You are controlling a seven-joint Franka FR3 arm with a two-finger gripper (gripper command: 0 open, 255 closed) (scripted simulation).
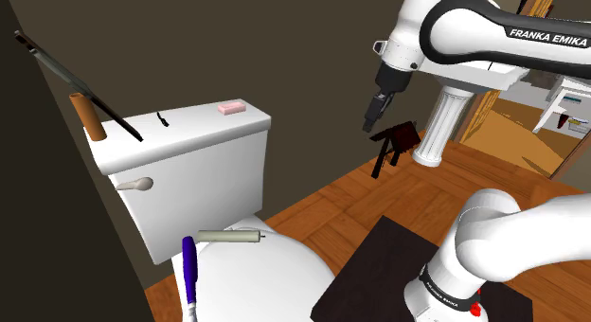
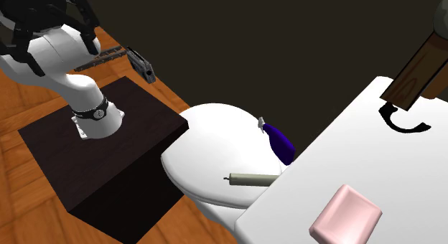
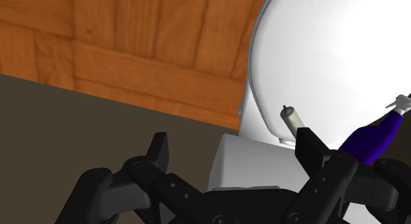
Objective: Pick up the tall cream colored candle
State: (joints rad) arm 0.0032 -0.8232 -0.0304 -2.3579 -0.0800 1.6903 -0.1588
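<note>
The tall candle (image 1: 227, 237) is a pale cream-grey stick with a dark wick. It lies on its side on the white toilet lid (image 1: 260, 282), close to the tank, and also appears at candle (image 2: 251, 179) and candle (image 3: 293, 118). My black gripper (image 1: 374, 114) hangs in the air well above and to the shoulder view's right of the toilet, far from the candle. In the wrist view the gripper (image 3: 234, 150) is open, its fingers (image 3: 160, 150) wide apart with nothing between them. The gripper (image 2: 146, 67) is over the floor beside the stand.
A purple bottle (image 1: 189, 268) lies on the lid beside the candle. On the tank top (image 1: 194, 131) are a pink soap bar (image 1: 231, 107), a brown cylinder (image 1: 90, 118), a small black curved piece (image 1: 163, 118) and a long dark rod (image 1: 76, 83). A dark chair (image 1: 398, 142) stands on the wooden floor.
</note>
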